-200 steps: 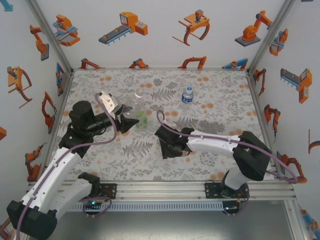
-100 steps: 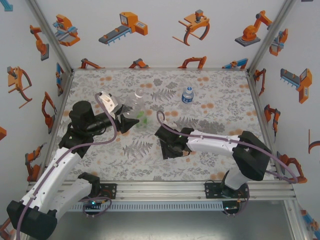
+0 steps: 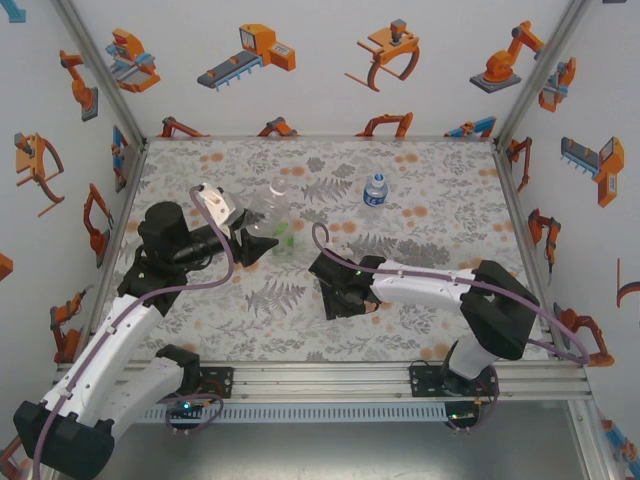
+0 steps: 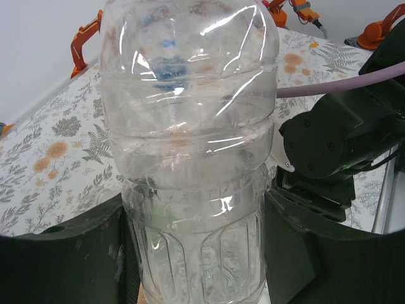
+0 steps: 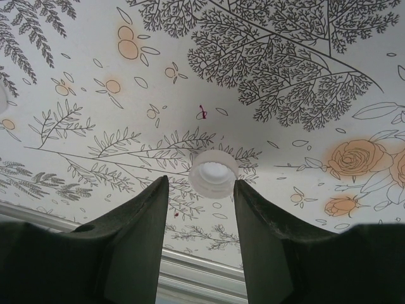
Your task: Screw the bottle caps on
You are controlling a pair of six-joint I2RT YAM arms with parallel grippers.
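We see the left gripper (image 4: 196, 266) clenched on the clear bottle (image 4: 190, 145) between its fingers; the right gripper (image 5: 200, 185) hangs spread, a white cap (image 5: 214, 173) on the floral mat (image 5: 285, 76) just ahead, between its fingertips.

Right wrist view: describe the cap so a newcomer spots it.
On the floral mat, find the right gripper, its dark jaws open. At the gap between their tips lies a small round white plastic screw cap. It is raised and plain, unlike the flat orange flowers printed around it.
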